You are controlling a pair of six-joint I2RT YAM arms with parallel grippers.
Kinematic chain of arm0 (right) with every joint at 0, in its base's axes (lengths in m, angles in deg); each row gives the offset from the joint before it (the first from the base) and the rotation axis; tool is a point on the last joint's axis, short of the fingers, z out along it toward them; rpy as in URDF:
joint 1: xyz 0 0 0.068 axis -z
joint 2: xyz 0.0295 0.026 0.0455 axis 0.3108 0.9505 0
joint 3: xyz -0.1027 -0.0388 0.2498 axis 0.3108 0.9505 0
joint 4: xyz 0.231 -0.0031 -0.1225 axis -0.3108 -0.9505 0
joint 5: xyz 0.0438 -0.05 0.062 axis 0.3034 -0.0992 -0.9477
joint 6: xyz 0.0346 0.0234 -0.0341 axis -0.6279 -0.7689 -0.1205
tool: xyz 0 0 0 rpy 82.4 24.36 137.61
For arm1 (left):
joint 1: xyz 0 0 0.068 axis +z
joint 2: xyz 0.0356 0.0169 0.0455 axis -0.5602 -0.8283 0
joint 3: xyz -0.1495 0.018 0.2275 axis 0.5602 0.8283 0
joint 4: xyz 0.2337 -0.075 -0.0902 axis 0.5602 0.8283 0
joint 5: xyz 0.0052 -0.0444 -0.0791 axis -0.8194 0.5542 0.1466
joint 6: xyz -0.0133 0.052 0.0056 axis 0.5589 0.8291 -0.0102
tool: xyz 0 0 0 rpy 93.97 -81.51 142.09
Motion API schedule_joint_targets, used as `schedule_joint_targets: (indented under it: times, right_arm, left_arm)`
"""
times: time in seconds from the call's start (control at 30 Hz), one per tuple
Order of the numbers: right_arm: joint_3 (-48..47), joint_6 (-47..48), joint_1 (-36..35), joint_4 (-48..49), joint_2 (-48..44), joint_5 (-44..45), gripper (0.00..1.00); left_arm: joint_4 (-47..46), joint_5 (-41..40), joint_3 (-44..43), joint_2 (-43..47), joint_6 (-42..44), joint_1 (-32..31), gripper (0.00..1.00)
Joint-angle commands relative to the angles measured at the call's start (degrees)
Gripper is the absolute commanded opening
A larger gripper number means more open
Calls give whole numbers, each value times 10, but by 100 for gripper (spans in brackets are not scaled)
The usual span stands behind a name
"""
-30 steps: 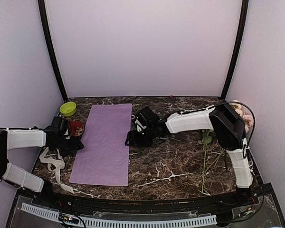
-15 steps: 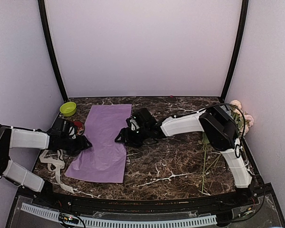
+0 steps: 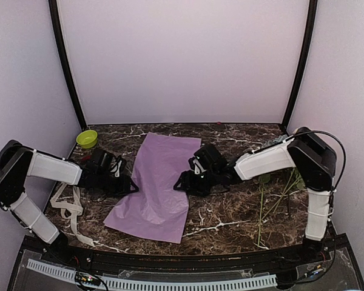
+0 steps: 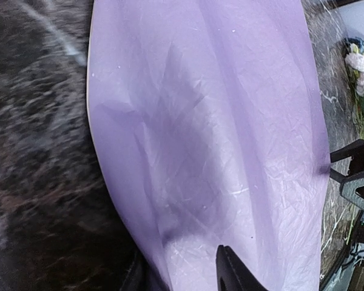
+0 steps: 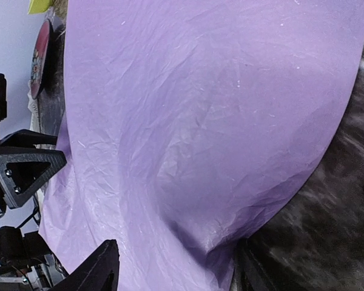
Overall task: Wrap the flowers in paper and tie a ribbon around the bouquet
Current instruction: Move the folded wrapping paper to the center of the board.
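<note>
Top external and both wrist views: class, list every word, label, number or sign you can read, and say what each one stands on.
No text can be read in any view.
On the ribbon: any print is too small to read.
On the red cup: the markings are too blurred to read.
On the paper: plain, no print.

Worktop (image 3: pixel 230 212): dark brown marble pattern with white veining, surface glossy. Back wall (image 3: pixel 182 60): plain pale panel, lilac-tinted, unmarked. Left side wall (image 3: pixel 18 73) and right side wall (image 3: pixel 349 66): same plain finish. Two black struts (image 3: pixel 64 66) rise at the rear corners, leaning outward. White perforated strip (image 3: pixel 170 284) runs along the near edge. Lighting even and diffuse; shadows soft.
</note>
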State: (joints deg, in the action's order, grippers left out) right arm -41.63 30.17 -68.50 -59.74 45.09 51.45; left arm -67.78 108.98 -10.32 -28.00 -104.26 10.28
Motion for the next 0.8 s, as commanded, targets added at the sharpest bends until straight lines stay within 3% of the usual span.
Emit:
schedule_joint_targets:
  times: [0.0,0.17,0.37,0.6,0.77]
  right_arm:
    - [89,3,24,-5,-65,56,66]
    - [153,35,77,-22,-112,107,66]
    - [109,105,112,-112,-98,143,68]
    - [51,158,119,-242,-146,289,74]
    - [-11,193,105,-333,-160,370,96]
  left_arm:
    - [6,28,-48,-41,17,-43,40]
    - [-13,46,-87,-77,11,-88,40]
    - [18,49,-153,-130,40,-111,45]
    - [91,-2,-195,-95,97,-111,55]
    - [202,-32,-245,-65,130,-111,62]
